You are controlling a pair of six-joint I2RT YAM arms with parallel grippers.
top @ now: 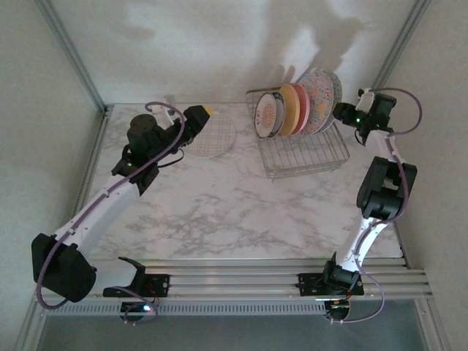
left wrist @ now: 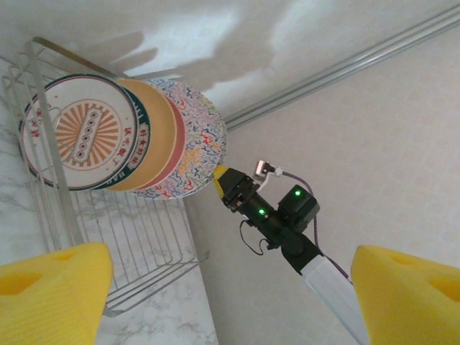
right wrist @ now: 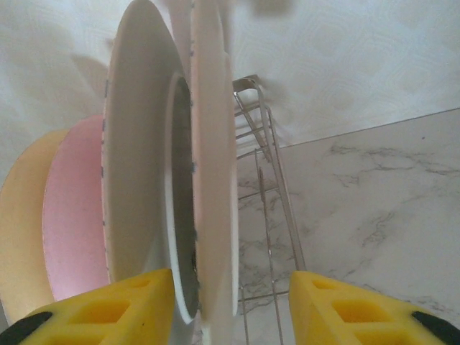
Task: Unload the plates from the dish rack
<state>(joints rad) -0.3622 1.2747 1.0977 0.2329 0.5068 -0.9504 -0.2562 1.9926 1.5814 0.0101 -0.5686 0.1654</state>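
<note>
The silver wire dish rack [top: 301, 155] stands at the back right of the table. Several plates stand upright in it: white with an orange motif [top: 268, 115], yellow [top: 286, 110], pink-red [top: 299, 110], large floral [top: 318, 99] and grey speckled [top: 336, 86] at the rear. The white grid-lined plate [top: 213, 136] lies flat on the table left of the rack. My right gripper [top: 338, 112] is closing at the rear plates' right edge. In the right wrist view, the rearmost plate's rim [right wrist: 213, 180] stands between the yellow fingers [right wrist: 108, 310]. My left gripper [top: 205, 115] hangs open over the grid-lined plate, holding nothing.
The marbled table [top: 219, 208] is walled at the back and both sides, with slanted metal posts [top: 69, 51] in the corners. The rack [left wrist: 136, 237] sits close to the right wall. The right arm [left wrist: 277, 215] reaches in along that wall.
</note>
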